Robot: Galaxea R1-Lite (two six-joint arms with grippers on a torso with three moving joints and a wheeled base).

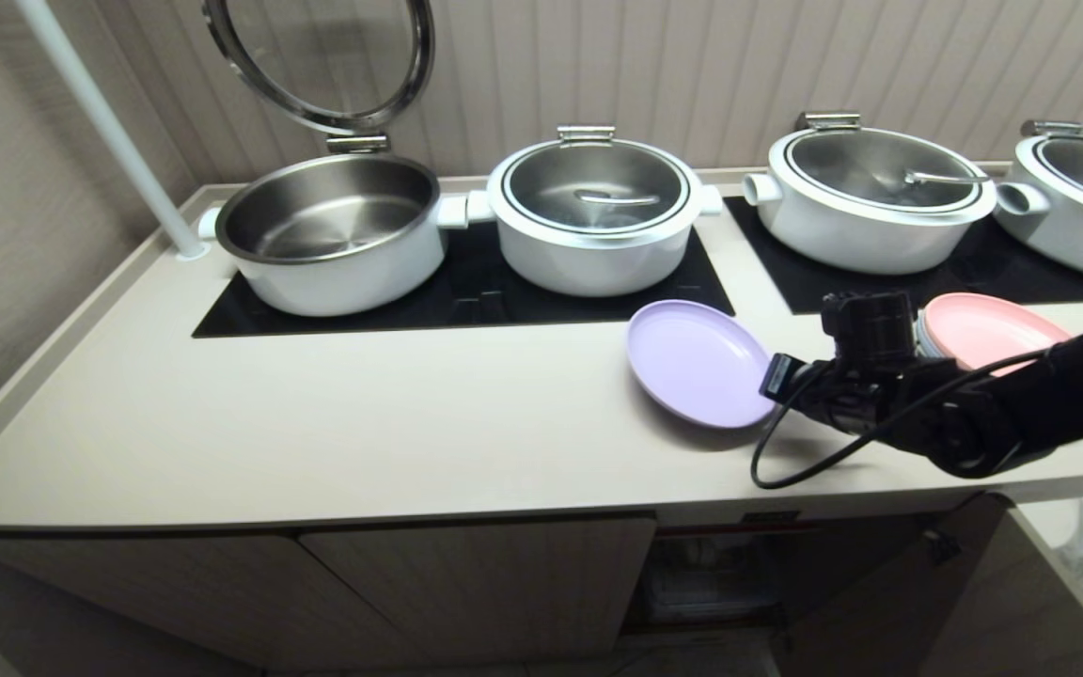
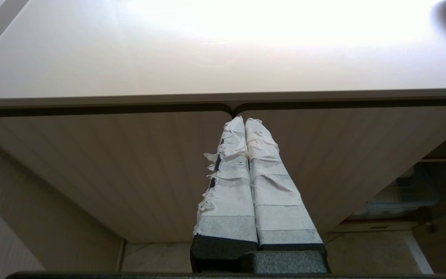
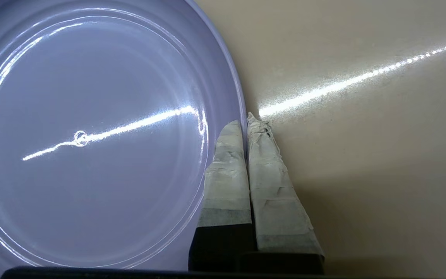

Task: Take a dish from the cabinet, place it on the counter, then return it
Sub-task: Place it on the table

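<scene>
The lavender dish (image 1: 697,362) sits low over the beige counter (image 1: 316,423), right of centre, a little tilted. My right gripper (image 1: 772,381) reaches in from the right and is shut on the dish's near-right rim. In the right wrist view one taped finger lies over the dish (image 3: 91,135) and the other outside its rim, with the gripper (image 3: 246,120) pinching the edge. My left gripper (image 2: 244,119) is shut on nothing, parked below the counter's edge in front of the cabinet doors (image 2: 130,174). The cabinet (image 1: 476,583) runs under the counter.
Several white pots stand on black hob panels (image 1: 466,291) at the back; the leftmost pot (image 1: 330,235) has its lid raised. A pink-topped plate stack (image 1: 988,329) sits just behind my right arm. A white pole (image 1: 109,122) rises at the left. A cabinet bay (image 1: 711,574) stands open.
</scene>
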